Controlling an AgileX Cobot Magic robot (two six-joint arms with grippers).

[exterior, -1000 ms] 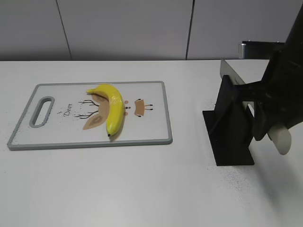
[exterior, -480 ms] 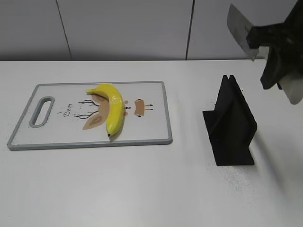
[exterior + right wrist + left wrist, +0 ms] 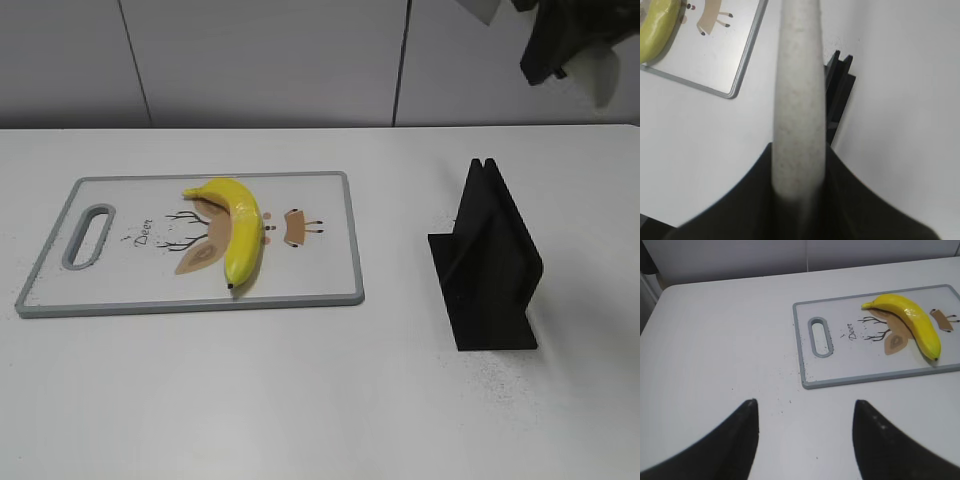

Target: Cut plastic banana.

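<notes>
A yellow plastic banana [image 3: 236, 228] lies whole on a white cutting board [image 3: 130, 285] with a grey rim and a deer print; both also show in the left wrist view, banana [image 3: 912, 322] and board [image 3: 840, 367]. My right gripper [image 3: 570, 40] is high at the top right, shut on a knife whose pale speckled handle [image 3: 797, 100] fills the right wrist view. A bit of its blade [image 3: 482, 10] shows at the top edge. My left gripper [image 3: 805, 407] is open and empty over bare table, left of the board.
A black knife stand [image 3: 490, 270] sits empty on the white table right of the board, also seen below the handle in the right wrist view [image 3: 837, 95]. A grey wall runs behind the table.
My right gripper has lifted the knife out of the black stand and risen to the top of the view. The banana and board have not moved.
</notes>
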